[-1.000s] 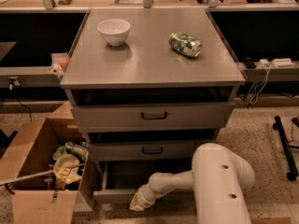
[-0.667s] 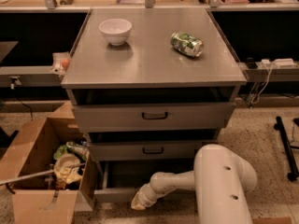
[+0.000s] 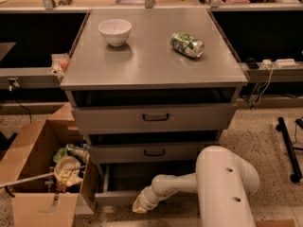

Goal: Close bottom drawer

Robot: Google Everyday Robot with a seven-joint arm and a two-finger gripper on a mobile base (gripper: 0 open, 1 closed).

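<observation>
1. Jaws of the pale gripper (image 3: 140, 205): apart or together cannot be told. The gripper sits low at the thin front panel of the grey metal bottom drawer (image 3: 116, 197), a shallow tray that stands pulled out from the cabinet.
2. The bulky white robot arm (image 3: 222, 188) reaches in from the lower right of the frame.
3. An open brown cardboard box (image 3: 33, 207) holding scraps stands on the floor just beside the drawer.
4. Above are the middle drawer front with its small black handle (image 3: 154, 152) and the tall top drawer front with its wide black handle (image 3: 155, 117).
5. On the grey worktop (image 3: 151, 65), a round white bowl (image 3: 115, 31) and a dented green can (image 3: 187, 44) lying on its side rest well apart.
</observation>
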